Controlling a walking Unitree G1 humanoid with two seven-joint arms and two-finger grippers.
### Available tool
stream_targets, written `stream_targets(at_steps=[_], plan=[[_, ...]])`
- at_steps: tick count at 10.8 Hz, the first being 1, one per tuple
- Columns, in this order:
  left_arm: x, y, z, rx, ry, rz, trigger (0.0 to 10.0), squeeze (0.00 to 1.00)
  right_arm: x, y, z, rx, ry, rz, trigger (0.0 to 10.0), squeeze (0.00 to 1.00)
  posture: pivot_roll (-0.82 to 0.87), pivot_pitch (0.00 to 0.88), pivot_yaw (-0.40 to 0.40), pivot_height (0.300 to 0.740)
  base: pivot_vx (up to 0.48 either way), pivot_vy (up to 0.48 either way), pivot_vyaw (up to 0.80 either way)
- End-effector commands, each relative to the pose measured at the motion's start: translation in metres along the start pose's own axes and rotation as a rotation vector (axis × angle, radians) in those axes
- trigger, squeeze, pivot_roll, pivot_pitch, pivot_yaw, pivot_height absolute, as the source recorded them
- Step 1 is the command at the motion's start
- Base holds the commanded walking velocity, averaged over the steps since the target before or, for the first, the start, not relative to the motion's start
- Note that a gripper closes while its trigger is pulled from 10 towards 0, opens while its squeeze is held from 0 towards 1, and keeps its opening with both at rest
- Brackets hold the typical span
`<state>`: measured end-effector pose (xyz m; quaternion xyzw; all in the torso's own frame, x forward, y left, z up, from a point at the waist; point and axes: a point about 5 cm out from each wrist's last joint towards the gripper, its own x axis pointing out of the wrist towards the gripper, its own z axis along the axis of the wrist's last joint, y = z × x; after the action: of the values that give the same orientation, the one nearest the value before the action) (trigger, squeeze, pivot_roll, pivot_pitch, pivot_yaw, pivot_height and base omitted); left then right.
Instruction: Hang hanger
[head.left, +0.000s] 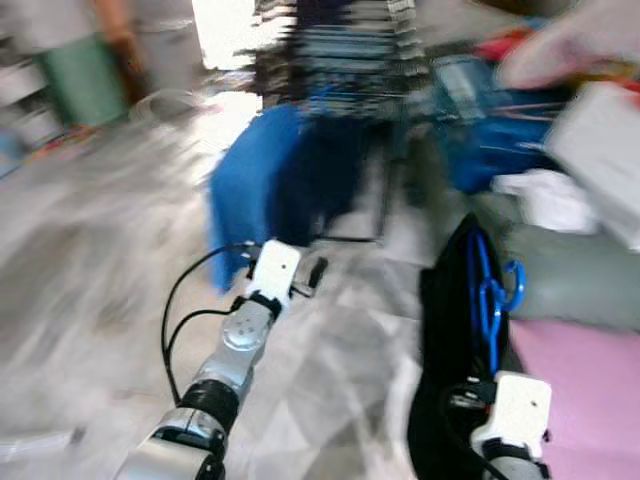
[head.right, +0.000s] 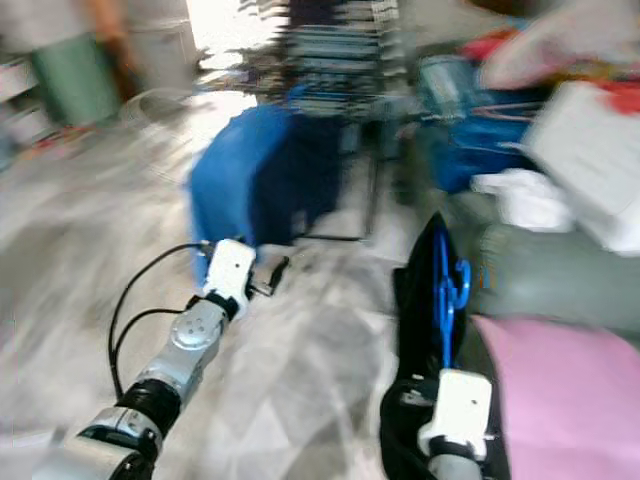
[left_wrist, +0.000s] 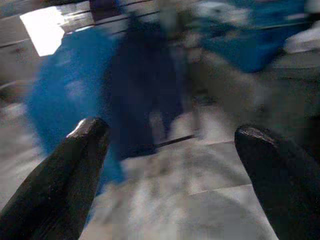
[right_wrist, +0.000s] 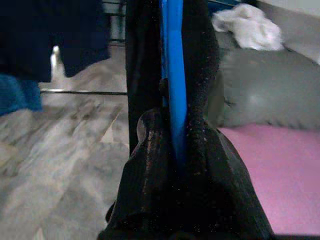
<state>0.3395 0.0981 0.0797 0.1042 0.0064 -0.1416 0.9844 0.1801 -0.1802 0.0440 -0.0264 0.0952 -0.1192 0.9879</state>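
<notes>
Right gripper (right_wrist: 175, 150) is clamped on a blue hanger (head.left: 487, 290) carrying a black garment (head.left: 445, 330), low beside a pink cushion (head.left: 585, 385). Left gripper (left_wrist: 170, 145) is held forward, fingers spread and empty. Ahead, blurred, blue clothes (head.left: 250, 185) hang on a drying rack (head.left: 385, 150).

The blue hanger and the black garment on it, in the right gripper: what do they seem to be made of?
The blue hanger looks like smooth moulded plastic: one even, bright colour with a slight sheen, though blur leaves this open. The black garment looks like soft matt fabric, perhaps knit or fleece: it drapes loosely and its surface looks faintly grainy. The right gripper is shut on both.
</notes>
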Motion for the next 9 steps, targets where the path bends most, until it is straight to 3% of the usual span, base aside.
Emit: stream_targets(at_steps=[1,3,6,7,9], plan=[[-0.004,0.01,-0.008,0.017,0.036,0.058,10.0,0.0,0.003,0.002,0.018,0.007,-0.091,0.004,10.0,0.0,-0.04,0.0,-0.016,0.74,0.0,0.0,0.8],[-0.008,0.018,-0.017,0.064,0.084,0.126,10.0,0.0,0.005,0.003,0.019,-0.005,-0.092,0.023,10.0,0.0,-0.03,0.0,-0.031,0.74,0.0,0.0,0.8],[-0.016,0.039,-0.029,0.145,0.168,0.029,10.0,0.0,0.016,0.013,0.026,-0.03,-0.108,0.119,10.0,0.0,0.01,0.0,-0.071,0.74,0.0,0.0,0.8],[-0.018,0.039,-0.03,0.162,0.154,0.018,10.0,0.0,0.017,0.014,0.026,-0.036,-0.108,0.133,10.0,0.0,0.02,0.0,-0.075,0.74,0.0,0.0,0.8],[-0.023,0.027,-0.039,0.091,0.186,0.056,10.0,0.0,0.024,0.017,0.028,-0.053,-0.117,0.164,10.0,0.0,0.05,0.0,-0.081,0.74,0.0,0.0,0.8]])
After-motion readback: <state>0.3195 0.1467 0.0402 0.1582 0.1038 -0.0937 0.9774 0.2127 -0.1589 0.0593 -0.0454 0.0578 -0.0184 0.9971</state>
